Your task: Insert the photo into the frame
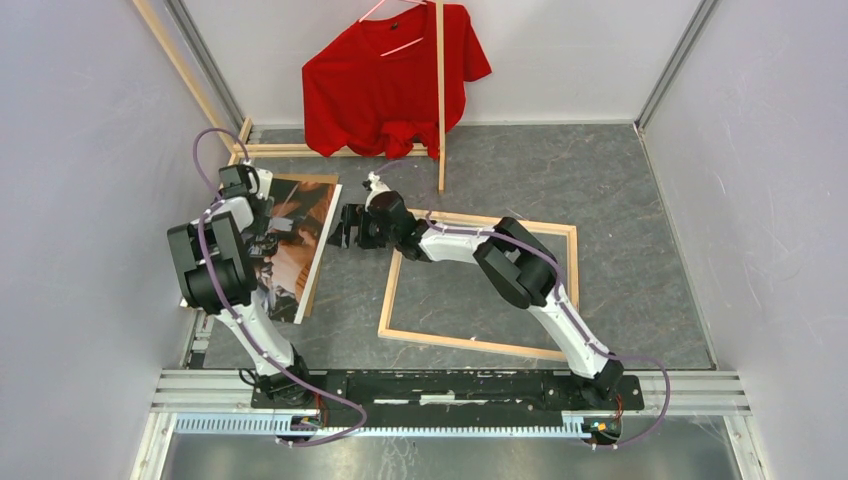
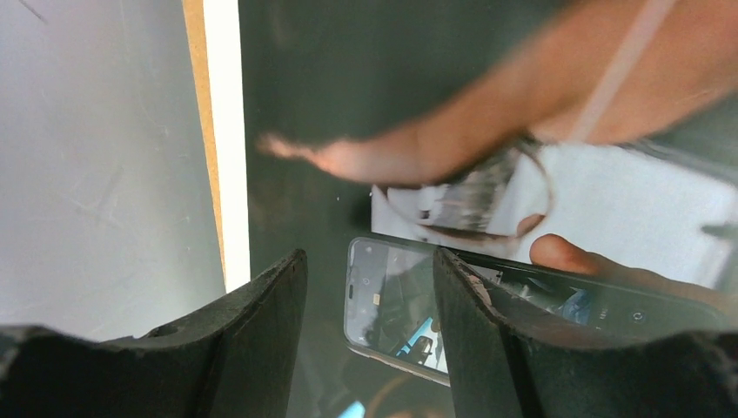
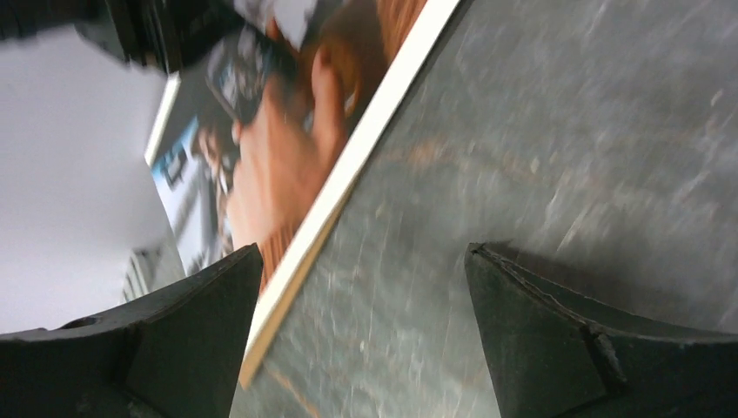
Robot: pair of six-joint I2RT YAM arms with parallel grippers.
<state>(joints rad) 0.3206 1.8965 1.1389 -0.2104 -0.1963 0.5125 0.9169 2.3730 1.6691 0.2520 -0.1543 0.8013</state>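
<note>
The photo [image 1: 305, 235], a print in dark, orange and tan tones, lies face up at the left on a brown cardboard sheet [image 1: 322, 181]. The bare-wood frame [image 1: 470, 343] lies flat at the centre right with only floor inside it. My left gripper [image 1: 268, 232] is open just above the photo [image 2: 418, 78], near its white left border; nothing is between the fingers [image 2: 261, 305]. My right gripper [image 1: 345, 228] is open and empty over the floor between the photo and the frame. In the right wrist view the photo's white edge [image 3: 365, 148] runs past the left finger [image 3: 209, 305].
A red T-shirt [image 1: 390, 85] hangs on a pale wooden rack at the back, with its pole [image 1: 440, 110] and base bars [image 1: 300, 150] near the photo's far end. Grey walls stand close on both sides.
</note>
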